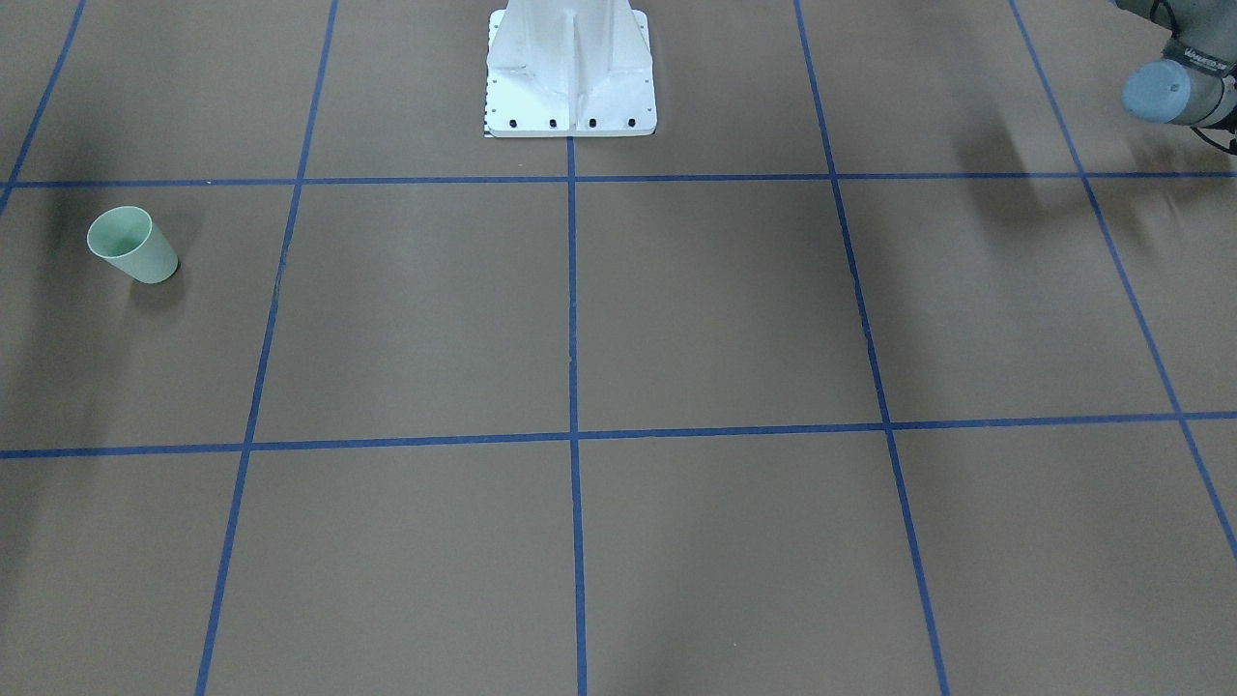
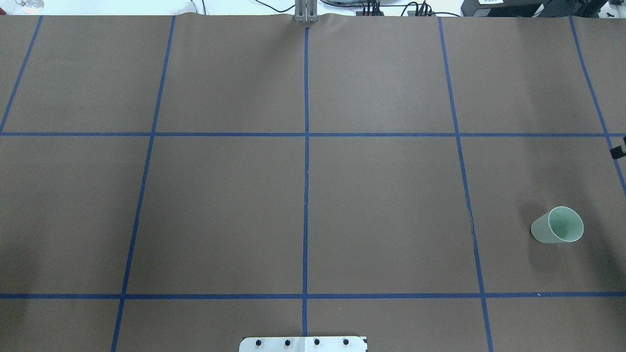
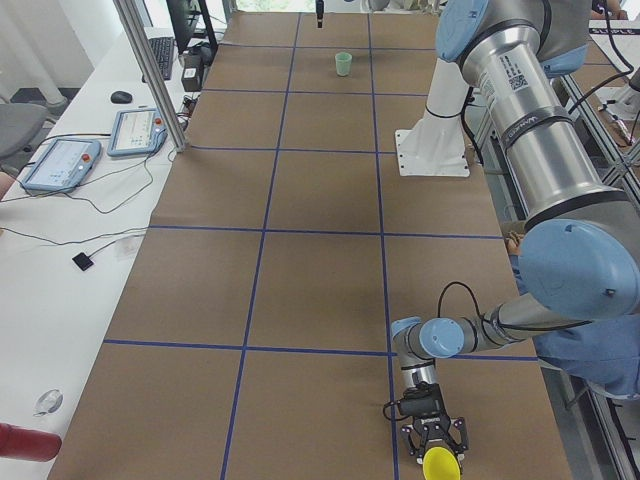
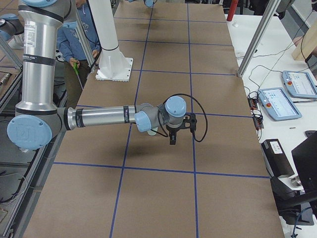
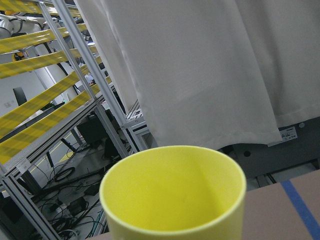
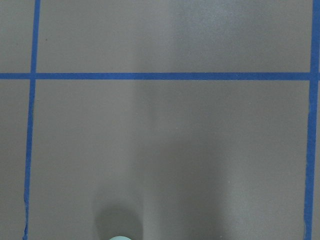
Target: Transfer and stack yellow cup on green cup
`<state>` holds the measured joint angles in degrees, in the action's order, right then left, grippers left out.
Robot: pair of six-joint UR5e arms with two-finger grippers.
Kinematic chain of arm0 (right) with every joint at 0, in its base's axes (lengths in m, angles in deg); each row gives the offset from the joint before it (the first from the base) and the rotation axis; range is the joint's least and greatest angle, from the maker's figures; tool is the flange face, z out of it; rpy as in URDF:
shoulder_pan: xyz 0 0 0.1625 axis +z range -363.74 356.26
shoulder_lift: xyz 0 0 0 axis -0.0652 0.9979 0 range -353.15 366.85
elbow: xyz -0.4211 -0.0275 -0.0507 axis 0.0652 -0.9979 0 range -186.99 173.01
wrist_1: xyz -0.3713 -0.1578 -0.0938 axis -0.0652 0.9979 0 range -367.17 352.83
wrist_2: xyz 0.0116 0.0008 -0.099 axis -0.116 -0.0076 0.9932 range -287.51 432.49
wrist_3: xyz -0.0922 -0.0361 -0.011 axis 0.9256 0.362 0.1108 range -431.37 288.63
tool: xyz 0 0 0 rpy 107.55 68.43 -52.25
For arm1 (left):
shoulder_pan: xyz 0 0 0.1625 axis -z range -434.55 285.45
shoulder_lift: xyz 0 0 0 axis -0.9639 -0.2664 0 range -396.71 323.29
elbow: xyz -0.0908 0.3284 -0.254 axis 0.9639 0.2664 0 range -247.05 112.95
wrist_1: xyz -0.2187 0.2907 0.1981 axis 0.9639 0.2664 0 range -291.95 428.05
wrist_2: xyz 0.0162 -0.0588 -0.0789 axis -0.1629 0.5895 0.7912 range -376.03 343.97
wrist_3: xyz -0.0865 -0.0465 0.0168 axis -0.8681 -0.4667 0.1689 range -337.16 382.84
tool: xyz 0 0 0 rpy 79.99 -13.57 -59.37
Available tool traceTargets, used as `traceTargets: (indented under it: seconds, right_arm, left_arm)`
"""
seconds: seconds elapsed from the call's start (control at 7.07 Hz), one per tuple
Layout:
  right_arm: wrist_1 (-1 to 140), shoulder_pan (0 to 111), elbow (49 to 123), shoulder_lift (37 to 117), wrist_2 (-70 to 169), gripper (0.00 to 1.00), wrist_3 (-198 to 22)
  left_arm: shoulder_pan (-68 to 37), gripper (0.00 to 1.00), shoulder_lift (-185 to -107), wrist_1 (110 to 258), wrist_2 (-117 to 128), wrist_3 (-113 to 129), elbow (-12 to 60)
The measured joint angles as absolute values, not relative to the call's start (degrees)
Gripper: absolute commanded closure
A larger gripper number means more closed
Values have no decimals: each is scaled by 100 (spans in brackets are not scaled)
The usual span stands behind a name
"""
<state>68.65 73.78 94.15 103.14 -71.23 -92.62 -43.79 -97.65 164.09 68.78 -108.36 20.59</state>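
Left end effector: cannot tell its grip; yellow cup at tips. I'd carry it level toward the distant green cup.

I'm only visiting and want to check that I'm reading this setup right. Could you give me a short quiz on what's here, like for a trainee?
1. True or false: the yellow cup already sits inside the green cup.
2. Which arm has the yellow cup at its tip? A) left B) right C) neither
3. Fill in: the tape lines on the table are ___.
Key: 1 false, the cups are far apart. 2 A, the left arm. 3 blue.
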Motion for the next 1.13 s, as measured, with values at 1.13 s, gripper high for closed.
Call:
traceTargets:
  seconds: [1.13]
  right_arm:
    - [6846, 7385, 9454, 9835, -7252, 0, -9255]
  left_arm:
    - [-2831, 100, -13846, 19528, 4890, -5255, 1768]
